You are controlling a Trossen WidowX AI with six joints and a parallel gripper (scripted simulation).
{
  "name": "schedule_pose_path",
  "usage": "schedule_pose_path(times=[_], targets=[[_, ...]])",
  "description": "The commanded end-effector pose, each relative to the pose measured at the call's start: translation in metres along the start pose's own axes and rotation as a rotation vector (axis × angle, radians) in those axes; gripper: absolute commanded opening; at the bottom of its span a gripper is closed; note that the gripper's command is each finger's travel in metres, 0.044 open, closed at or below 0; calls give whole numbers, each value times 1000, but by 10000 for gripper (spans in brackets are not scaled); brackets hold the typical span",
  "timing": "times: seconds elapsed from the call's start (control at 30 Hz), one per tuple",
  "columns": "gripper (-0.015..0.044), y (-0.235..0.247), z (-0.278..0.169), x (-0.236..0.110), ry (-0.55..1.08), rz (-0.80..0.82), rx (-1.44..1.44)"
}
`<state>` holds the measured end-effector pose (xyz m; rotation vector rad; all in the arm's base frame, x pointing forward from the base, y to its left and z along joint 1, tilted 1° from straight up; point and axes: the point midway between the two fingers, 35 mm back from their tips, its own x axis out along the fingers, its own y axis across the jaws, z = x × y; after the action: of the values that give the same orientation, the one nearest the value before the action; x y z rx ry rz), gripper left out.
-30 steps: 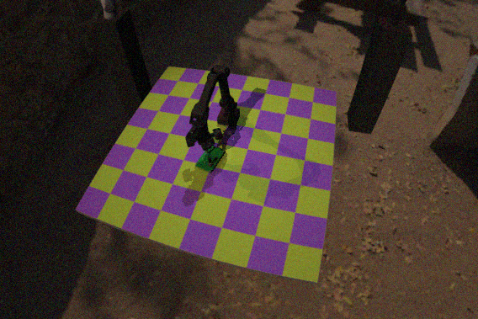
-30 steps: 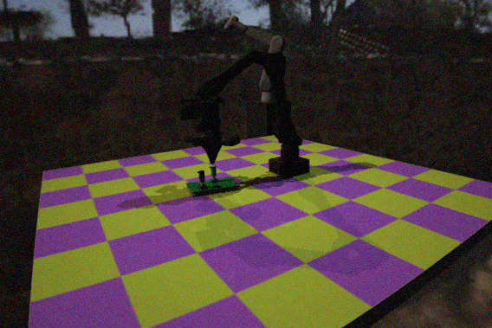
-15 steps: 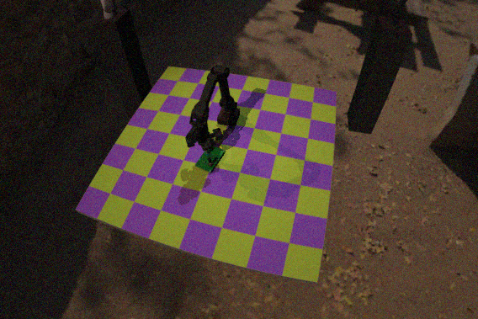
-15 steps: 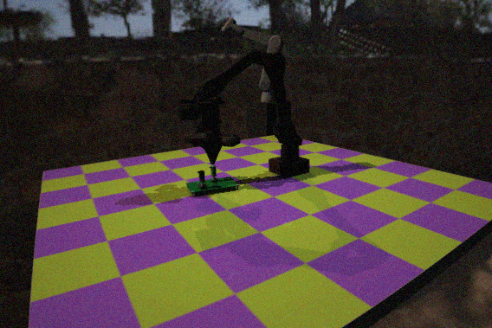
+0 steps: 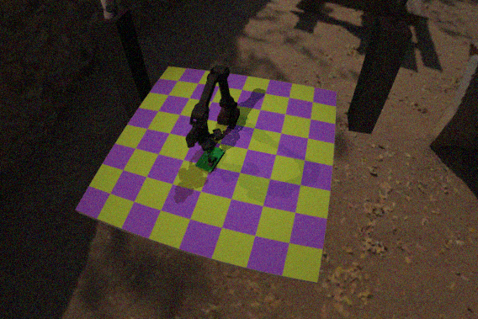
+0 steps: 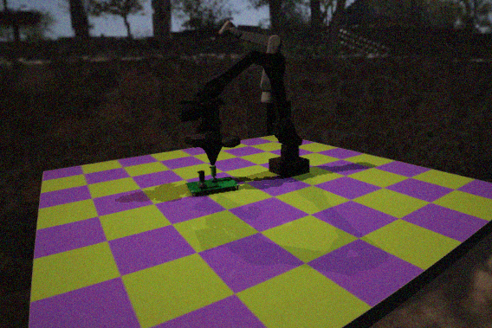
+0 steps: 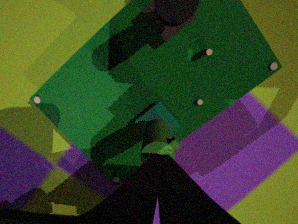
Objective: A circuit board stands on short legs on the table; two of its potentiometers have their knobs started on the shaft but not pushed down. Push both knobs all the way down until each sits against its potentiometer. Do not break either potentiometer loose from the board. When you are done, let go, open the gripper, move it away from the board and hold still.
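The green circuit board stands on the checkered table. Two knobs stand up from it. My gripper is shut with nothing between the fingers and points straight down. Its tips are right over the green-topped knob, at or almost on its top; I cannot tell whether they touch. The second, darker knob stands apart at the far end of the board, untouched. In the top view the darker knob shows clear of the arm.
The arm's base stands on the purple and yellow checkered table top behind the board. Dark posts stand on the ground beyond the table. The table's front edge runs at the lower right.
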<state>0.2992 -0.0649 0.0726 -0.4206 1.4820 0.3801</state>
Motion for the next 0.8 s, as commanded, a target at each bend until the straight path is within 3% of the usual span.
schedule_pose_path(times=[0.0, 0.77], targets=[[0, 1, 0, 4, 1, 8, 0], [0, 1, 0, 4, 1, 8, 0]])
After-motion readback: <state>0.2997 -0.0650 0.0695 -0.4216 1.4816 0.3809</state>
